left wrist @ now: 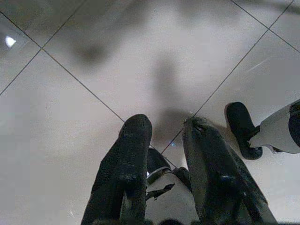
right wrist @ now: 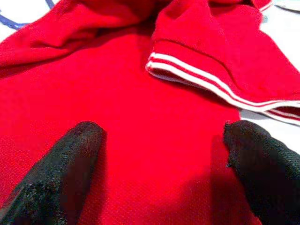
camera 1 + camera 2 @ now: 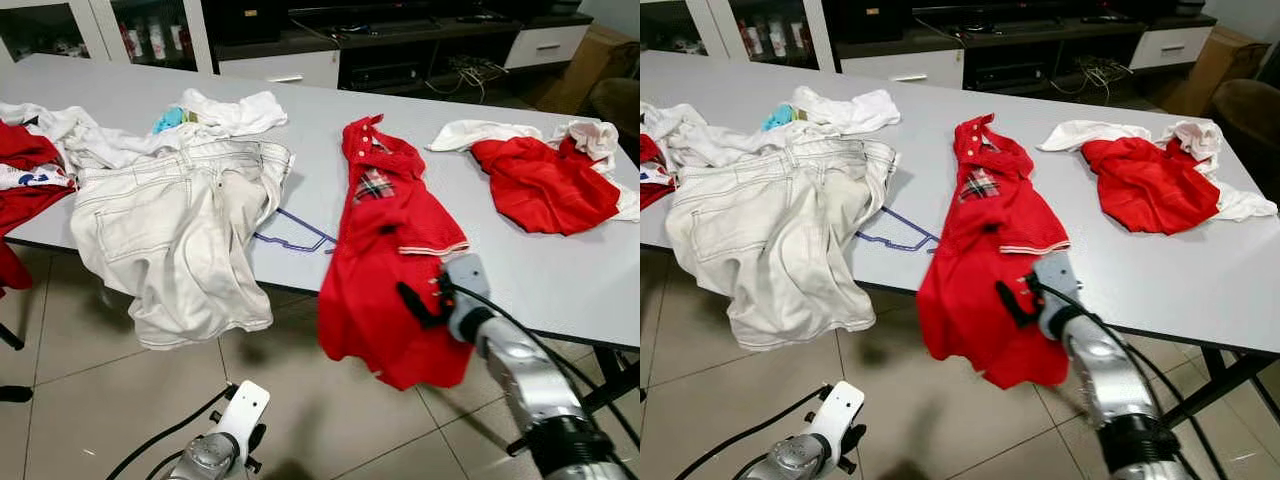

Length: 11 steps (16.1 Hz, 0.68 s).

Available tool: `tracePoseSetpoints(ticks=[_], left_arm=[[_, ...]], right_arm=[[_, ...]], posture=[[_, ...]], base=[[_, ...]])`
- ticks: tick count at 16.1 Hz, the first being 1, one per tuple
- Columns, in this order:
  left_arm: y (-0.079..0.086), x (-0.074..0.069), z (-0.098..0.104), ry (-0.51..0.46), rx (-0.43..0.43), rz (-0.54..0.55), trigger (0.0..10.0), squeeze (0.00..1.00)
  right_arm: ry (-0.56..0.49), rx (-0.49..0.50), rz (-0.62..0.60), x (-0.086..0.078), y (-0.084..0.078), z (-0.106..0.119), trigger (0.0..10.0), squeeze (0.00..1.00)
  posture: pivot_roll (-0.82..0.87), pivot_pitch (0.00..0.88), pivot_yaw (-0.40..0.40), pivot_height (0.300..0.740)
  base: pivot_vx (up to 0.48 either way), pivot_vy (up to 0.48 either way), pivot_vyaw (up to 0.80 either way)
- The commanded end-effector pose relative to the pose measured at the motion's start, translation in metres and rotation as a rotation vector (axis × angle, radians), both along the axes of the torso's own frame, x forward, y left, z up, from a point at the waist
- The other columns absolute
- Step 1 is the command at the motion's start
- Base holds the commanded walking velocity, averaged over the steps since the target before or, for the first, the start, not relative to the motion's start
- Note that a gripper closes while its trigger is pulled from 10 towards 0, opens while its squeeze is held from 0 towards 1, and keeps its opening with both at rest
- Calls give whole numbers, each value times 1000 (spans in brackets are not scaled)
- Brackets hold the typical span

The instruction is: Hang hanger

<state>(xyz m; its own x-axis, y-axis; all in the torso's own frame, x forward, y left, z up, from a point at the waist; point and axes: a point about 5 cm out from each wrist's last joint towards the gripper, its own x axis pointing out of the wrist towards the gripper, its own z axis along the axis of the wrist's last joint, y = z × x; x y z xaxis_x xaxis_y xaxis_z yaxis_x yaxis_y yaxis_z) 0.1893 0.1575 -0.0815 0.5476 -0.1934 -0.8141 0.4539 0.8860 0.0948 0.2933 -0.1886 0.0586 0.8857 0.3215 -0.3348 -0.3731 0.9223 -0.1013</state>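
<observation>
A thin blue hanger (image 3: 296, 236) lies flat on the grey table (image 3: 560, 270), its ends tucked under the white jeans (image 3: 170, 235) and a red polo shirt (image 3: 385, 250). The shirt drapes over the table's front edge. My right gripper (image 3: 415, 303) is at that edge, pressed against the hanging part of the shirt. In the right wrist view its fingers (image 2: 61, 164) stand wide apart, open, with red cloth between them and a bit of the blue hanger (image 2: 9, 21) at the corner. My left gripper (image 1: 166, 126) hangs idle over the floor, slightly open and holding nothing.
More clothes cover the table: a red and white garment (image 3: 545, 180) at the right, white tops (image 3: 230, 112) and red cloth (image 3: 20, 170) at the left. A black TV cabinet (image 3: 400, 40) stands behind. Table legs (image 3: 610, 385) show at the lower right over a tiled floor.
</observation>
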Motion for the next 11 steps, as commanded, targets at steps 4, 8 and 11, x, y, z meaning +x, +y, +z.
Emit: tracePoseSetpoints(ticks=[4, 8, 11], left_arm=[[-1, -1, -1, 11, 7, -4, 10000, 0], [0, -1, -1, 11, 12, -4, 10000, 0], [2, 0, 0, 9, 14, -3, 10000, 0]], right_arm=[[125, -73, -71, -16, -37, -16, 10000, 0], [136, -89, -65, -17, -58, -4, 10000, 0], [44, -48, -2, -3, -62, 31, 10000, 0]], posture=[[-97, 0, -17, 740], [-98, 0, -12, 740], [-95, 0, -10, 740]], base=[[0, 0, 0], [0, 0, 0], [0, 0, 0]])
